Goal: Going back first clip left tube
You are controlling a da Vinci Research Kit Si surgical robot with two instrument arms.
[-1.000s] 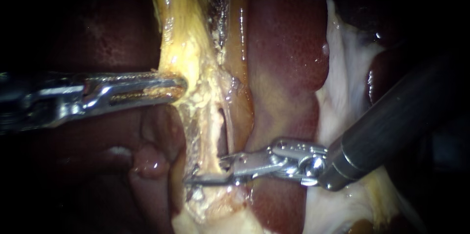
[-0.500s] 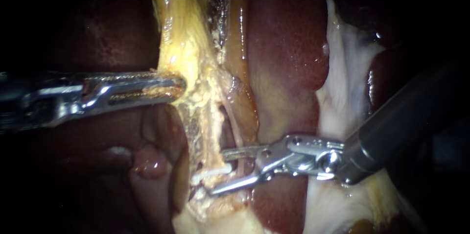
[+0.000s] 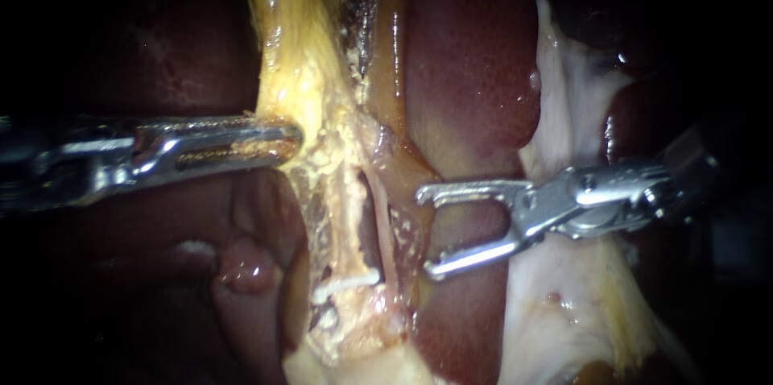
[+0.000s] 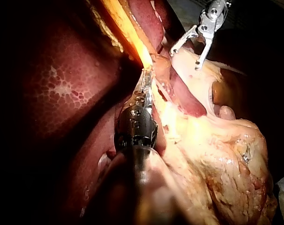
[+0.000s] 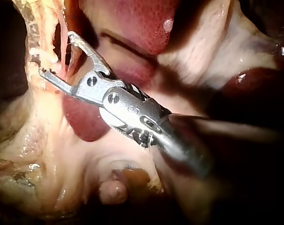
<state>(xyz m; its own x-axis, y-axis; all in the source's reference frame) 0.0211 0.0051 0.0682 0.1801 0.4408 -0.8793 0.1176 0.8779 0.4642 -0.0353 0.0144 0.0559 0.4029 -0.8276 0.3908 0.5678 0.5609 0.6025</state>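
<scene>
In the endoscope view a small white clip (image 3: 348, 281) sits across the left tube (image 3: 346, 220), a pale yellow strand; a thinner pink tube (image 3: 380, 228) runs just right of it. My right instrument (image 3: 425, 232) is off to the right of both tubes, over the liver, jaws wide open and empty. My left instrument (image 3: 294, 142) has its jaws shut on the yellow tissue (image 3: 302, 71) above the tubes, holding it to the left. The left wrist view shows the same grip (image 4: 145, 74), with the right instrument (image 4: 184, 60) open beyond it. In the right wrist view the open jaws (image 5: 56, 53) stand just short of the strands.
Dark red liver (image 3: 475, 71) lies right of the tubes. White fatty tissue (image 3: 564, 111) lies under the right instrument's shaft. A small pink nodule (image 3: 245, 268) sits left of the clip. Yellow fat (image 4: 226, 159) lies beside the left shaft.
The right instrument's jaws have opened, let go of the clip on the left tube, and drawn back up and to the right. The left instrument holds still.
</scene>
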